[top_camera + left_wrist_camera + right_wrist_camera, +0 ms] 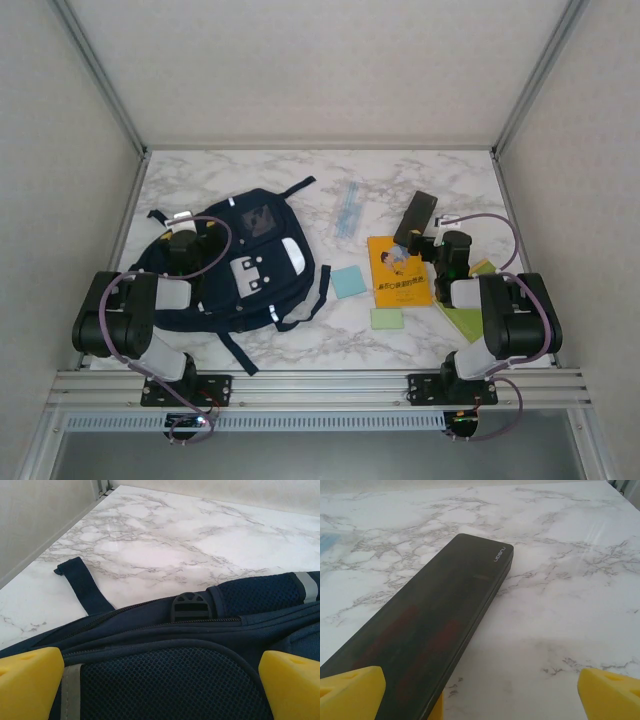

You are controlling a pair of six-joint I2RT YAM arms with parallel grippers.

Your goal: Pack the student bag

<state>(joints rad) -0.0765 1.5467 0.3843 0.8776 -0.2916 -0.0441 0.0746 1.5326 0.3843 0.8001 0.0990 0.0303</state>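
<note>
L gripper (160, 687) spread wide, low over student bag (200, 630), lower frame. R gripper (480, 692) wide too, black case (435, 630) at frame's lower left.

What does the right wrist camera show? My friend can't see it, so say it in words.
A long, flat black case lies slantwise on a white marble table, running from the bottom left toward the middle. The right gripper hangs low by its near end, yellow jaws wide open.
</note>
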